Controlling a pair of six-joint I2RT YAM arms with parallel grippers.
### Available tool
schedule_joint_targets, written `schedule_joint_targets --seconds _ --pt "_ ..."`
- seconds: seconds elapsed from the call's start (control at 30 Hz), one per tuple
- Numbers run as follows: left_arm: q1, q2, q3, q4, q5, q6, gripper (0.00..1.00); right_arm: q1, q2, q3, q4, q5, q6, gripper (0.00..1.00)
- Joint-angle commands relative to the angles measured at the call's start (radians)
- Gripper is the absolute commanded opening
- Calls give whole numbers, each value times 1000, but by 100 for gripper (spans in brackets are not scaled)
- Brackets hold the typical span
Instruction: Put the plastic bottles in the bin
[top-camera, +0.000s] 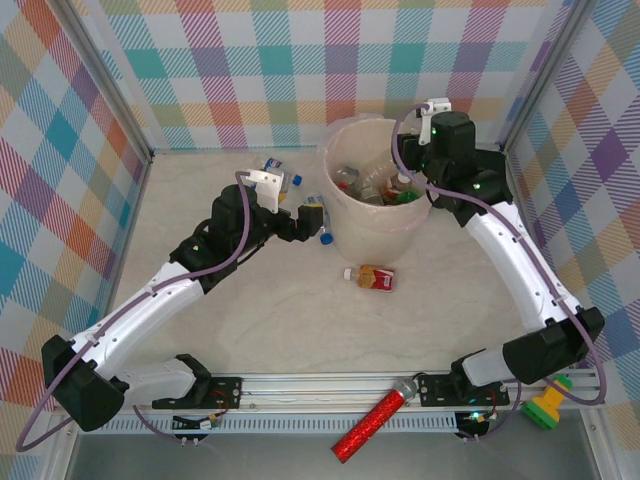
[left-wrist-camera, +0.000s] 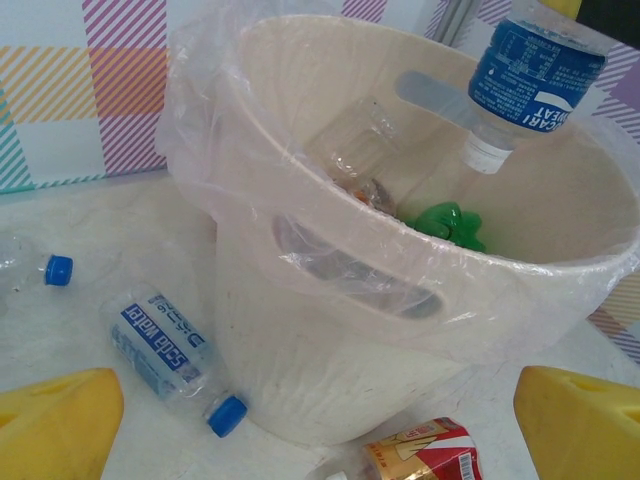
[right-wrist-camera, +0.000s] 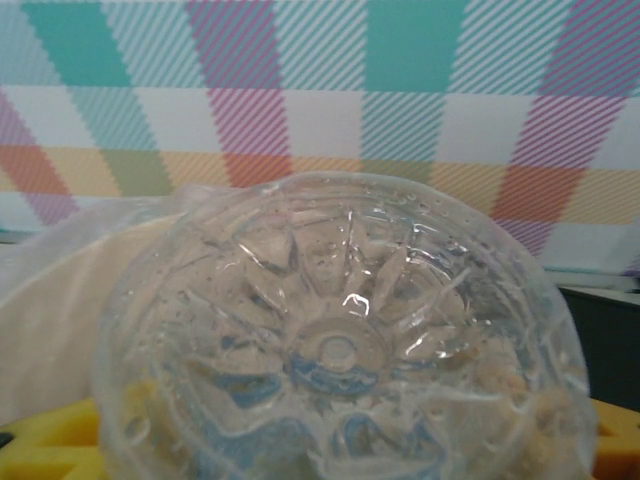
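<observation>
Two white-and-black robot arms reach over a pale, mottled surface (top-camera: 250, 320) toward one large round beige plastic bin (top-camera: 345, 225), which is lined with a clear, wrinkled bag and has a cut-out handle slot in its wall. The yellow right fingers (right-wrist-camera: 50, 450) pinch one clear blue-labelled bottle (left-wrist-camera: 530, 65) upside down over the bin's mouth, white cap pointing down. Seen close up from the right wrist, its ribbed, star-shaped base hides most of those fingers. The left fingers (left-wrist-camera: 60, 425), two yellow blocks cut off at the lower corners, are spread wide just beside the bin's outer wall. Inside the bin lie what seem to be three crushed bottles: a clear bottle (left-wrist-camera: 365, 135), a green bottle (left-wrist-camera: 440, 220) and a brownish bottle (left-wrist-camera: 365, 192), though the liner's glare blurs the count. Three more lie on the surface by the bin: a blue-capped soda-water bottle (left-wrist-camera: 165, 350), a second blue-capped bottle (left-wrist-camera: 45, 268) cut off at the left, and a red-and-gold-labelled bottle (left-wrist-camera: 425, 455). One red glittery tube (top-camera: 375, 425) lies at the near edge.
</observation>
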Motion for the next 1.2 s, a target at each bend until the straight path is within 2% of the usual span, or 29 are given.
schedule_joint_targets --seconds 0.0,0.27,0.4,0.47,0.8,0.97,1.17 --pt "-7 4 -6 3 -21 -9 100 0 21 -7 46 112 -58 65" --pt "-8 0 -8 -13 -36 -4 99 -1 52 -10 7 115 -28 69" --pt "-8 5 -7 -14 -46 -5 100 -1 42 -1 -18 84 -14 86" --pt "-8 8 -5 -14 -49 -5 100 0 31 2 -21 59 -7 99" --pt "21 40 5 -22 -123 -65 100 -1 -56 -16 -23 -124 67 99" --pt "136 96 13 -48 -102 -169 100 1 -124 -70 11 -291 119 99" --pt "285 183 24 -50 -82 -266 99 8 -189 -149 53 -412 168 99"
